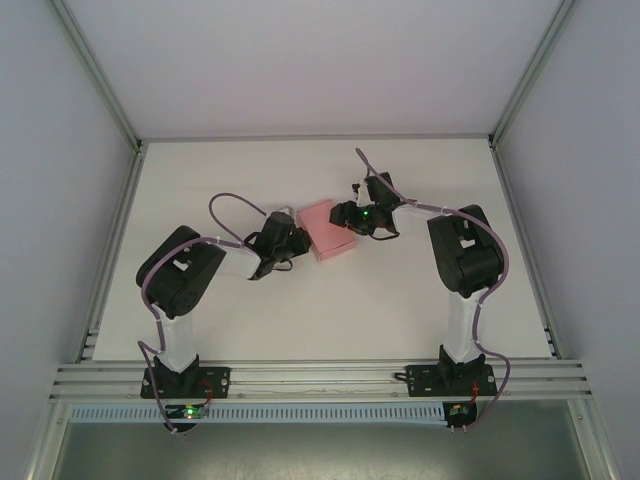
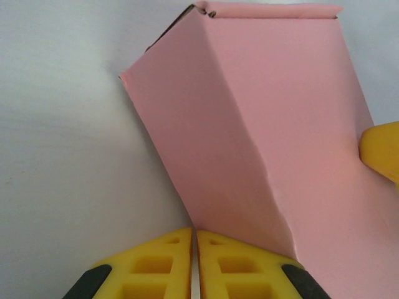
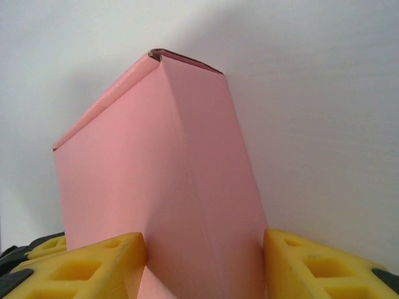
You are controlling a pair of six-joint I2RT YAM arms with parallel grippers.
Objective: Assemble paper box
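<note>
White table (image 1: 400, 300) carries everything; the pink paper box (image 1: 328, 229) lies a little beyond its middle, toward the far edge, folded up into a closed rectangular shape with one face creased; the right hand (image 3: 204, 240) is clamped on it from the right, a yellow finger flat against each side; the left hand (image 2: 194, 233) has its fingers pressed together, tips touching the box's left long side; whether any card is pinched between them cannot be told.
</note>
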